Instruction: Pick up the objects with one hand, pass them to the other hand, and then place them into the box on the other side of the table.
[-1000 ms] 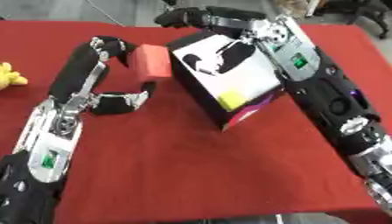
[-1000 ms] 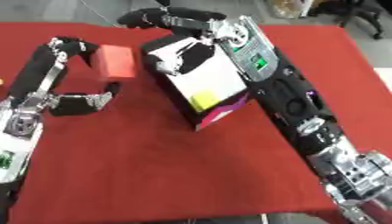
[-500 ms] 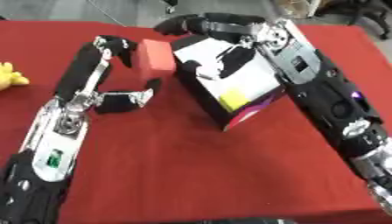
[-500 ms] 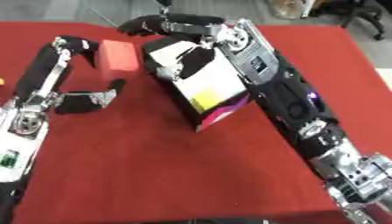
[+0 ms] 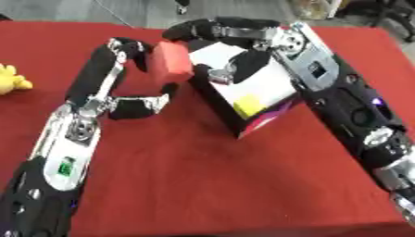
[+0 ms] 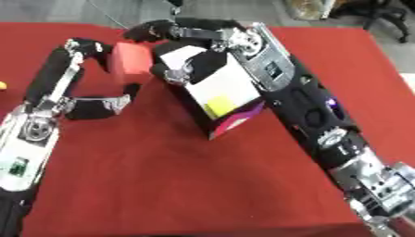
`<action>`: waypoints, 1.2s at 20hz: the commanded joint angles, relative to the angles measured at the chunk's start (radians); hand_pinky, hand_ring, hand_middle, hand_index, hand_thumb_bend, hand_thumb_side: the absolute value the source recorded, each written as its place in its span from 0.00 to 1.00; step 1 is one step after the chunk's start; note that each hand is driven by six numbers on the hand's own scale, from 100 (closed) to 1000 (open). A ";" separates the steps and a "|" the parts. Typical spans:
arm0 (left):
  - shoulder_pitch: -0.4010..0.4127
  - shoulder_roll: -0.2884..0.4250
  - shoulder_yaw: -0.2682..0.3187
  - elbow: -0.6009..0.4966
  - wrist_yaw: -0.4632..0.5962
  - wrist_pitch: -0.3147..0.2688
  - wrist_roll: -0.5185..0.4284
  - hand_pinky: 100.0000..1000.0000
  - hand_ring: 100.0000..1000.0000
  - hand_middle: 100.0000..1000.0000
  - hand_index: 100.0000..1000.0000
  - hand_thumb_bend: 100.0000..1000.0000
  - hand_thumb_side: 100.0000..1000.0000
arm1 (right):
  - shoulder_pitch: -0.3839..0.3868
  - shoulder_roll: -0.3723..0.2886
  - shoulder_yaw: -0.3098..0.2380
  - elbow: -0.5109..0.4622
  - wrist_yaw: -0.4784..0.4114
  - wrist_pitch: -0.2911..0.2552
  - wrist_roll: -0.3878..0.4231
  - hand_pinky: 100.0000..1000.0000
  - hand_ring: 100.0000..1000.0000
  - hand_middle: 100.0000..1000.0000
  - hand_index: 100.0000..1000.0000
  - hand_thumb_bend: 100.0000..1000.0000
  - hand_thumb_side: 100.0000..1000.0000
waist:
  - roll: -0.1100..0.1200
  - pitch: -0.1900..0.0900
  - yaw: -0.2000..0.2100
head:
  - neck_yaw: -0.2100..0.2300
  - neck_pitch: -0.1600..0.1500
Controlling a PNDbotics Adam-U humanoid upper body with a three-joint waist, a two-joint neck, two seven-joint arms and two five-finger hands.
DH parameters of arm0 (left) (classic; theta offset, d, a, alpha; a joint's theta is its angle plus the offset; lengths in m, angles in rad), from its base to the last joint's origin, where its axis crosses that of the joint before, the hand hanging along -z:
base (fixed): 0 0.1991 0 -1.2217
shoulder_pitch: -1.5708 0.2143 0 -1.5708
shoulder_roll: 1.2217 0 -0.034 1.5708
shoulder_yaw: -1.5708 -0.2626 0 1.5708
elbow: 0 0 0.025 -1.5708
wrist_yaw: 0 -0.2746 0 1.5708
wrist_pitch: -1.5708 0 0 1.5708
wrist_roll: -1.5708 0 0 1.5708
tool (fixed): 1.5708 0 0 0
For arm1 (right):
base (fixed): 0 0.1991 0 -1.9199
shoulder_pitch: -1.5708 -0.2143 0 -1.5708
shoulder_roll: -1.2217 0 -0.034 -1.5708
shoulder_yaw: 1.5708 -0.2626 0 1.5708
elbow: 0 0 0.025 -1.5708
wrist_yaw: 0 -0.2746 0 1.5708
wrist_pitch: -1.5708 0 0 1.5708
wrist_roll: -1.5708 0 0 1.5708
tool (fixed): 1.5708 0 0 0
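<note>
A salmon-red block [image 5: 172, 61] hangs above the red table [image 5: 203, 185], with my left hand [image 5: 105, 76] shut on it. The fingers curl over its left top and the thumb [image 5: 146, 102] comes up under its lower edge. My right hand [image 5: 243, 33] reaches in from the right, open. Its fingers [image 5: 188, 30] arch over the block's upper right corner, and its thumb [image 5: 231, 69] hangs beside the block. Whether they touch the block I cannot tell. Under the right hand a black box [image 5: 258, 104] with a white top, a yellow patch and a magenta corner stands tilted.
A yellow toy [image 5: 11, 78] lies at the table's left edge. My right arm [image 5: 356, 115] runs along the right side of the box down to the lower right corner. Grey floor lies past the table's far edge.
My left hand has carried the red block a little to the right, closer to the box. The right hand's fingers have come down slightly over the block's upper corner.
</note>
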 commanded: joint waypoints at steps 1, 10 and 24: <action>-0.021 -0.011 0.000 -0.009 -0.016 -0.008 0.004 0.64 0.42 0.32 0.39 0.00 0.18 | -0.022 -0.008 -0.002 -0.016 -0.005 -0.139 0.139 1.00 1.00 1.00 1.00 0.00 0.42 | -0.015 0.002 0.001 | 0.000 -0.009; -0.026 -0.015 0.001 -0.009 -0.031 -0.008 0.025 0.63 0.41 0.31 0.38 0.00 0.18 | -0.016 -0.014 0.003 -0.011 0.004 -0.151 0.139 1.00 1.00 1.00 1.00 0.05 0.41 | -0.015 0.004 -0.003 | 0.000 -0.007; -0.032 -0.016 -0.006 -0.016 -0.006 -0.030 0.045 0.62 0.40 0.31 0.38 0.00 0.19 | -0.012 -0.016 0.017 0.006 0.019 -0.200 0.139 1.00 1.00 1.00 1.00 0.14 0.26 | -0.018 0.003 -0.005 | 0.002 -0.013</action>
